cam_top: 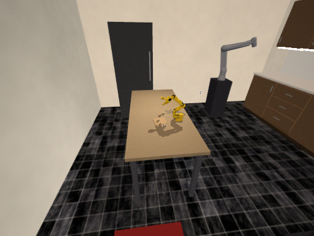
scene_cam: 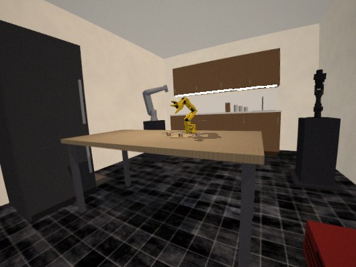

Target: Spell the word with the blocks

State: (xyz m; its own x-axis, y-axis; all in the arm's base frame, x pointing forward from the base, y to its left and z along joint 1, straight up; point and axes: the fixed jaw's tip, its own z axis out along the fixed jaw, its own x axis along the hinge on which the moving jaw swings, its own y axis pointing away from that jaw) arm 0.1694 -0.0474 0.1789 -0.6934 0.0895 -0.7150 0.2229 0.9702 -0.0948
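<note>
My yellow arm stands on the table's right side, far off and small in both views. My gripper is open and empty, raised well above the table top; it also shows in the exterior view. The small tan mat lies flat beside the arm's base, with a block or two on it, too small to read. One block lies just beyond the mat and another at its near edge. In the exterior view the mat and blocks are a thin cluster. No letters are legible.
The wooden table has edges close to the arm's base on the right. A dark fridge stands behind the table. A grey arm on a black pedestal stands off to the right, away from the table.
</note>
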